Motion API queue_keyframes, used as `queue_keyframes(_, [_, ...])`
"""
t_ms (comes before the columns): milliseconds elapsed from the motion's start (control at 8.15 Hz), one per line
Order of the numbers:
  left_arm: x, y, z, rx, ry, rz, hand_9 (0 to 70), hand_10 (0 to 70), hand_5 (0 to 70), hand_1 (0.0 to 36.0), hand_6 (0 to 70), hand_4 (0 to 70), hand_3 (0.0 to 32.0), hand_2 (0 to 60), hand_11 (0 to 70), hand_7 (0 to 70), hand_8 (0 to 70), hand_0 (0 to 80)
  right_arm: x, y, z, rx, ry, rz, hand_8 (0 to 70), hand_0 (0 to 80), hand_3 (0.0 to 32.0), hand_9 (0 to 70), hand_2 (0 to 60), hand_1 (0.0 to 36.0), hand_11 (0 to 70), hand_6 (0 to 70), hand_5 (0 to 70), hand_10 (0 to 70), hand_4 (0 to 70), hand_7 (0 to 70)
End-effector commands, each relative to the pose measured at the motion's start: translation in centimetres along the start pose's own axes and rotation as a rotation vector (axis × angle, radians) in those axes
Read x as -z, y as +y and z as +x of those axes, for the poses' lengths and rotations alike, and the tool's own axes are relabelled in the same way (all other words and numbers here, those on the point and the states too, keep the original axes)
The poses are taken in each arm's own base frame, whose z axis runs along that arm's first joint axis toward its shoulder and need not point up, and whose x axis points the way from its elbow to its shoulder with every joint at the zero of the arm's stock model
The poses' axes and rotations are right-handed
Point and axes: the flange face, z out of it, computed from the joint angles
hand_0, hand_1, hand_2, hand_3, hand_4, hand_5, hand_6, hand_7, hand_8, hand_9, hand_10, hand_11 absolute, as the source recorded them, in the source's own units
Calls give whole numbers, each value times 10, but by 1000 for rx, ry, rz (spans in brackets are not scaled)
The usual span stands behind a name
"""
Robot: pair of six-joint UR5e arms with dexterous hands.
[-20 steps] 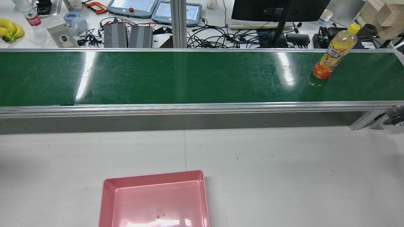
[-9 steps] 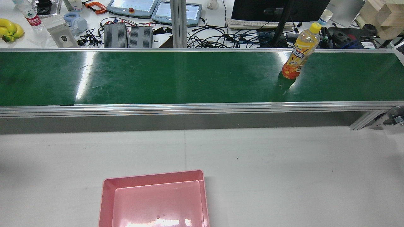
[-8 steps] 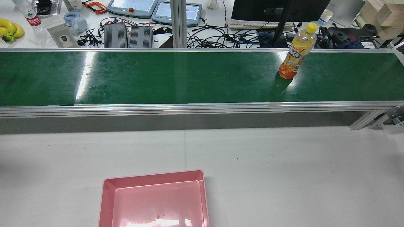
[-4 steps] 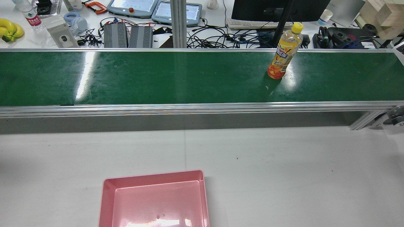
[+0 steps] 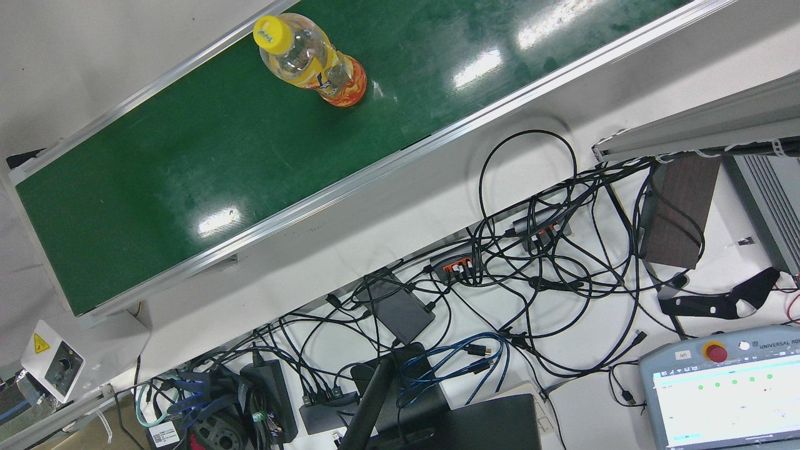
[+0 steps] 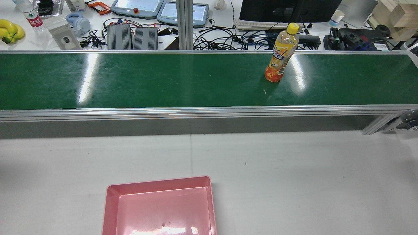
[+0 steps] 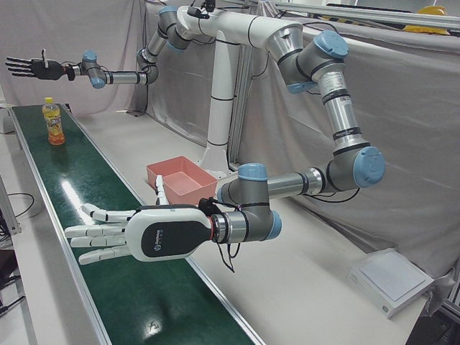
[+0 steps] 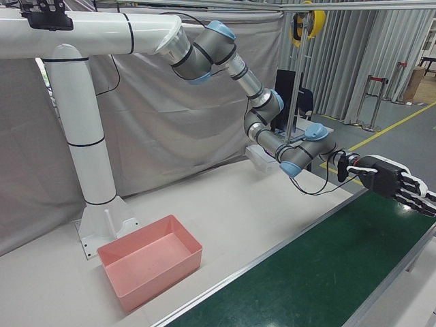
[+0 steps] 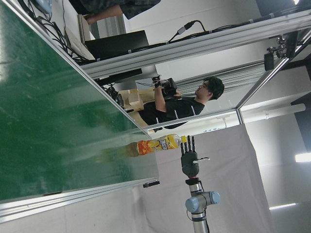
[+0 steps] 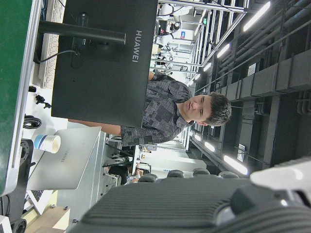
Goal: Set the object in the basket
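Rear view, bottle [image 6: 280,57] upright on belt [image 6: 163,81]

Both arms [image 7: 248,29] are silver tubes with grey joints capped in pale blue. The left hand [image 7: 136,233] has a white shell, a black panel and pale fingers [image 7: 93,241]. A black cable [image 7: 226,255] loops at its wrist.

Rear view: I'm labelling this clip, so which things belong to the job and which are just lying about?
Job: orange juice bottle with yellow cap, upright on green conveyor belt; pink plastic basket.
Lying about: yellow bananas, black monitor, tangled black cables, white paper cup.
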Motion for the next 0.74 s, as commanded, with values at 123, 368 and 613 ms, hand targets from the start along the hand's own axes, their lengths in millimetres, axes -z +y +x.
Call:
queue_keyframes(123, [0,4,3,1,3,-1,66,0,310,56,0,82,16,0,0,43,65,499,0,0,0,0,0,-1,0,0,0,0,0,0,0,0,0,0,0,0])
queue_keyframes(368, [1,5,11,-4,15,4,67,0,308,54,0,78,20,0,0,41,67,497,0,0,0,-1,0,-1,0,0,0,0,0,0,0,0,0,0,0,0])
queue_keyframes(613, [1,5,12,-4,15,8,66,0,316,56,0,83,28,0,0,44,63,497,0,0,0,0,0,1,0,0,0,0,0,0,0,0,0,0,0,0])
